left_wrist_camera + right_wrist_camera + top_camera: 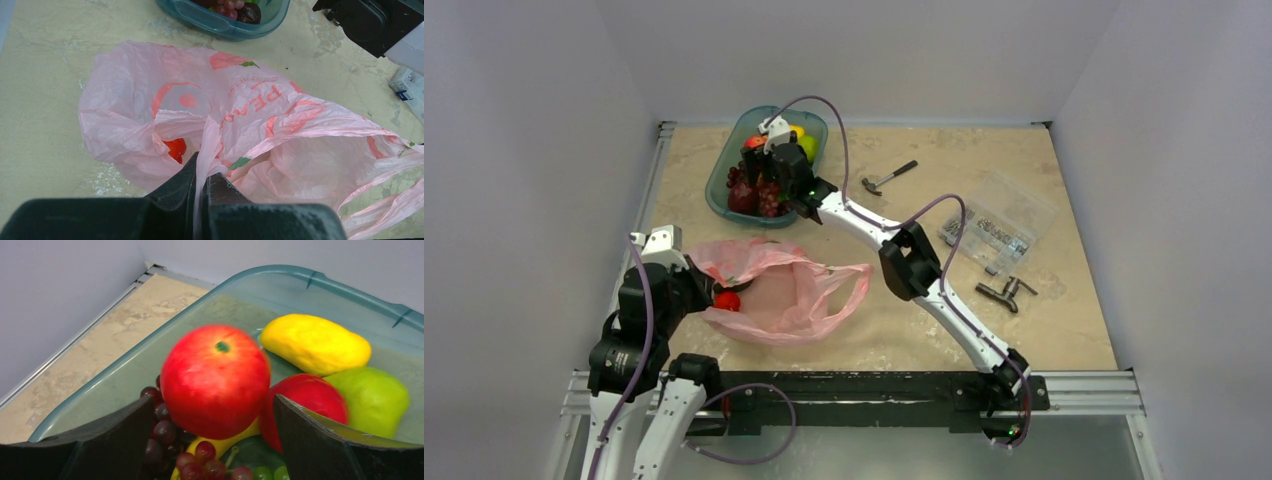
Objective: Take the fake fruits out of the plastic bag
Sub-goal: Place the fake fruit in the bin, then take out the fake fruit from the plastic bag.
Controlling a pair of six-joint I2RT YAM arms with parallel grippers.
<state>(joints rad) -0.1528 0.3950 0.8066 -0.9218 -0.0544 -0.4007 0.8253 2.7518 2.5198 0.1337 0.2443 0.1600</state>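
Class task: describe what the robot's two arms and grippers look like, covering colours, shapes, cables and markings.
The left arm and right arm have white links and bulky black joint housings, with a purple cable looping along each. A small green light glows near the right wrist. The fingers are black and wedge-shaped. No markings are legible.

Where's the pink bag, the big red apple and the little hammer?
pink bag (779, 300): top external view, on its crinkly middle.
red apple (215, 382): right wrist view, on the middle of its skin.
hammer (894, 175): top external view, on its handle.
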